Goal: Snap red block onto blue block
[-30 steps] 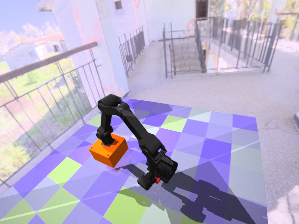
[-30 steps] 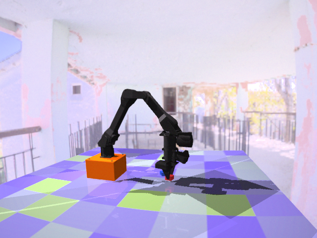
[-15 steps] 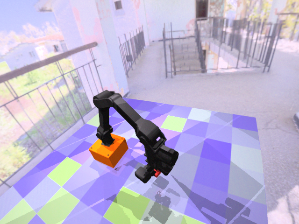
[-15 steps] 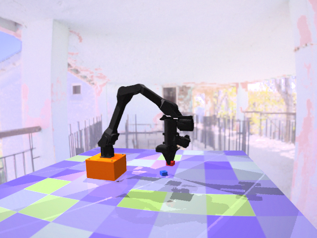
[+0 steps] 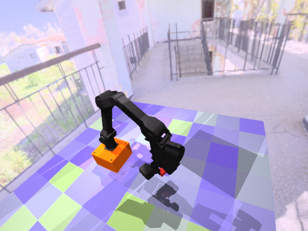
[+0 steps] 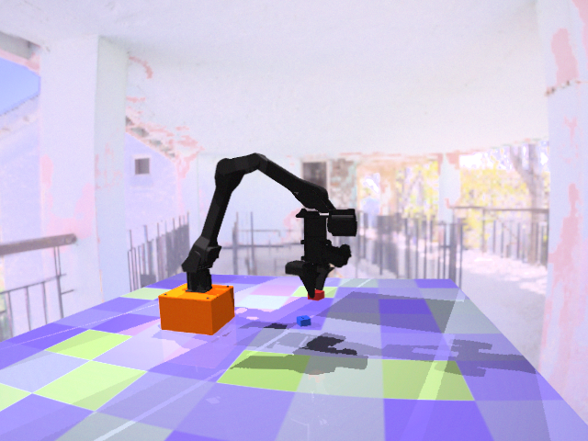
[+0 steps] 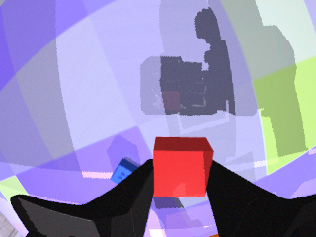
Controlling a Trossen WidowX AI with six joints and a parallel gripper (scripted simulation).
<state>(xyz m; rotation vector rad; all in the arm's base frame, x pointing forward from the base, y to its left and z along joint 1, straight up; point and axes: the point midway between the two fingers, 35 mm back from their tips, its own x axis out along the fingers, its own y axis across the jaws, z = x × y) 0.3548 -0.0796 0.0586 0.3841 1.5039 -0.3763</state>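
- The gripper [image 5: 162, 171] [image 6: 315, 293] [image 7: 180, 165] is pointing down and grasping the red block [image 5: 162, 172] [image 6: 316, 295] [image 7: 180, 173], one finger pressing on each side.
- The red block is hanging above the checkered counter [image 5: 67, 209] [image 6: 114, 379] [image 7: 94, 79] — raised, touching neither the surface nor the blue block [image 6: 303, 321] [image 7: 124, 170].
- In the exterior view, the blue block is resting on the counter between its left and right edges, well apart from the far right corner. It is sitting lower in that view than the red block, slightly to its left.
- In the wrist view, the blue block is showing beside one finger, partly covered by it, with small marks on its upper face. In the top view it is not showing; the arm may be hiding it.
- The orange base [image 5: 103, 162] [image 6: 183, 315] is standing toward the counter's left edge, as the exterior view is showing it.
- The black arm [image 5: 131, 109] [image 6: 289, 182] is arching from the base, its wrist hanging between the counter's left and right edges — shadows are falling toward the near edge.
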